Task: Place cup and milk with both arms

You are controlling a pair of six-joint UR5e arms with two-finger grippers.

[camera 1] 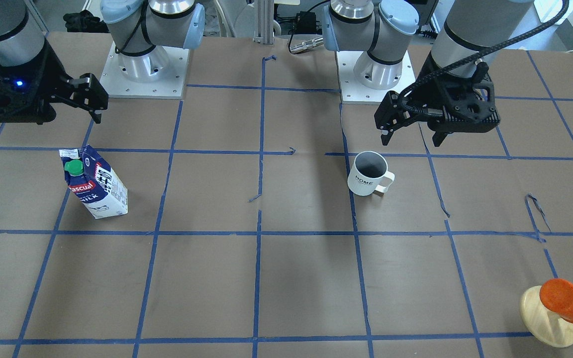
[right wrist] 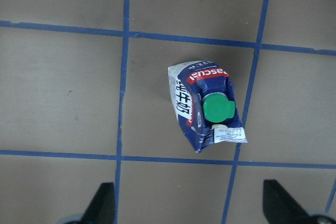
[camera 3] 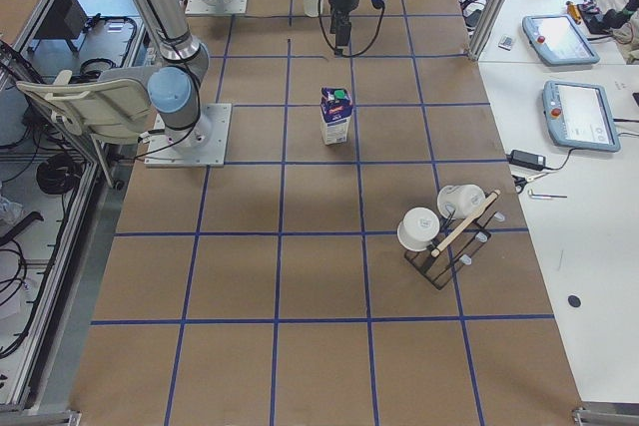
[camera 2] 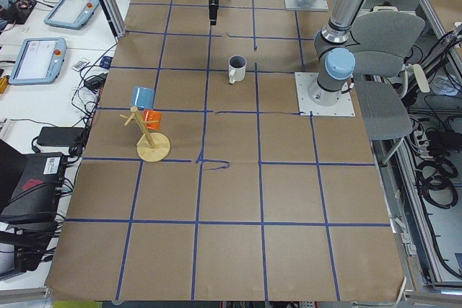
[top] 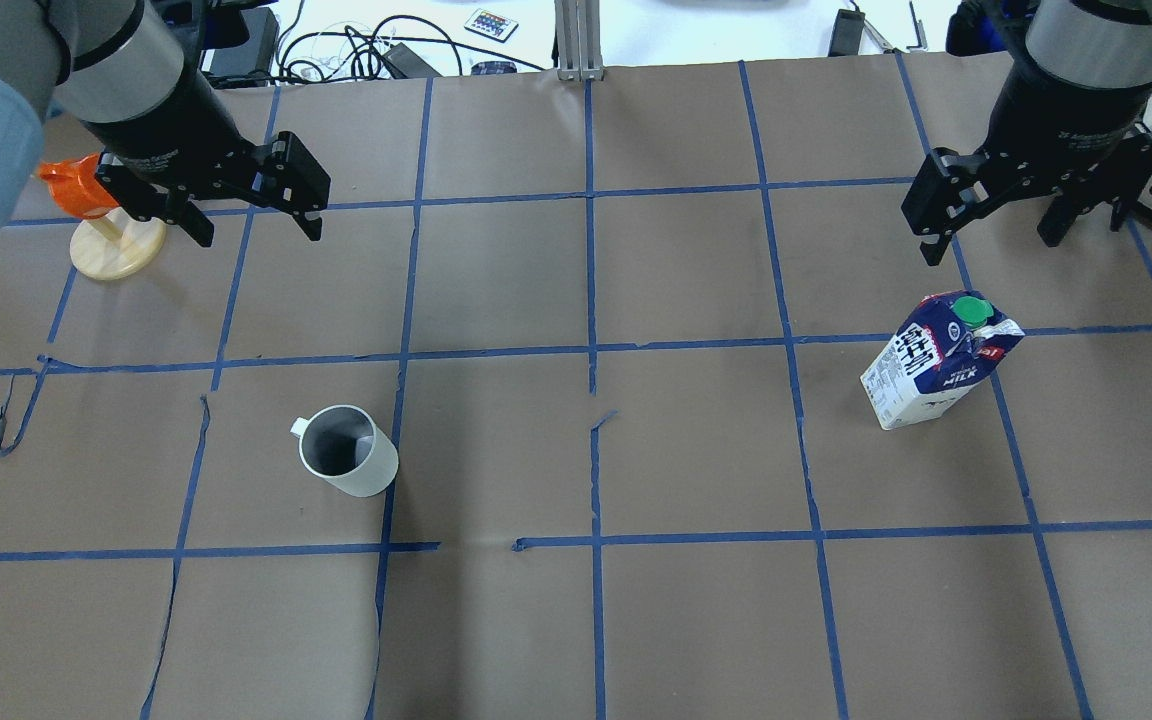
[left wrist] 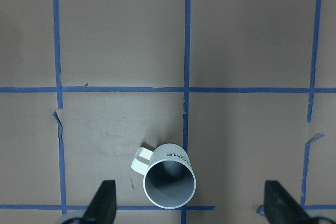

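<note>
The white "HOME" cup (camera 1: 366,174) stands upright on the brown table, handle to the side; it also shows in the overhead view (top: 346,455) and the left wrist view (left wrist: 169,182). My left gripper (top: 258,230) hangs open and empty above the table, beyond the cup; its fingertips (left wrist: 106,195) stand wide apart. The blue and white milk carton (top: 936,372) with a green cap stands upright, seen from above in the right wrist view (right wrist: 205,106). My right gripper (top: 989,245) is open and empty, raised beyond the carton.
A wooden mug stand (top: 116,245) with an orange mug (camera 1: 565,298) stands at the far left of the table, well away from my left gripper. A black rack with white cups (camera 3: 439,236) stands at the table's right end. Blue tape lines grid the table.
</note>
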